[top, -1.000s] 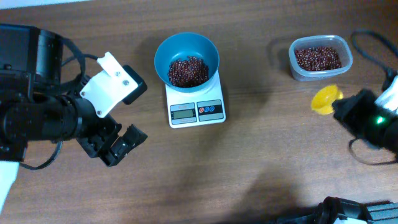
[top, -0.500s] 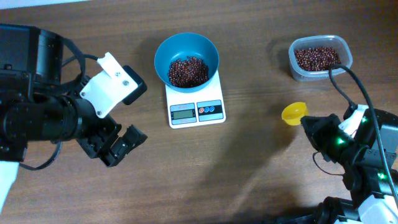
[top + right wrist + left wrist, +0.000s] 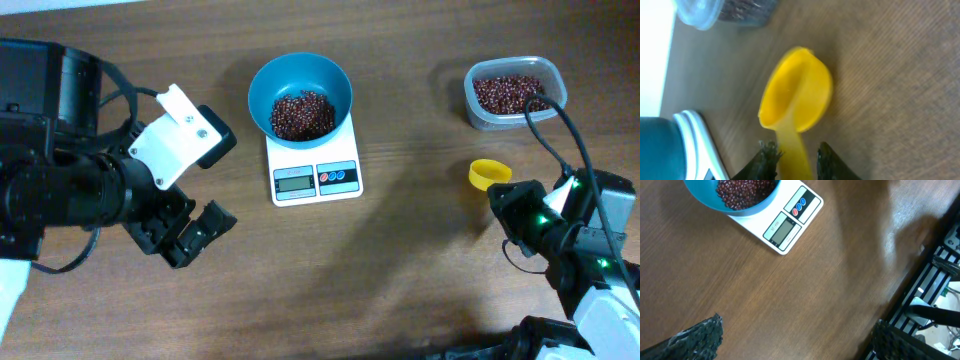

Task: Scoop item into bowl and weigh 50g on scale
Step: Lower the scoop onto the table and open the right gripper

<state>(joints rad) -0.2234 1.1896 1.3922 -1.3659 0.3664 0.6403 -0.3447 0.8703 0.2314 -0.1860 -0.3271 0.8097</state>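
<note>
The teal bowl (image 3: 262,85) sits on the white scale (image 3: 315,180) and holds a heap of dark red-brown beans (image 3: 303,113). The left wrist view shows the same bowl (image 3: 700,202), beans (image 3: 742,190) and scale (image 3: 785,230) at its top. My left gripper (image 3: 205,232) hovers left of the scale, open and empty (image 3: 797,330). A yellow scoop (image 3: 488,174) lies empty on the table right of the scale. My right gripper (image 3: 505,197) sits around its handle. In the right wrist view the scoop (image 3: 797,95) handle runs between the fingers of the right gripper (image 3: 796,148), with a gap on one side.
A clear plastic tub (image 3: 515,122) with more beans stands at the back right, just beyond the scoop, and shows at the top left in the right wrist view (image 3: 705,12). A black cable (image 3: 560,120) arcs from the right arm over the tub. Bare wooden tabletop lies between the arms.
The right arm swung the scoop left and towards the front, then set it tilted on the table. Its jaws have loosened around the handle. The left arm has not moved.
</note>
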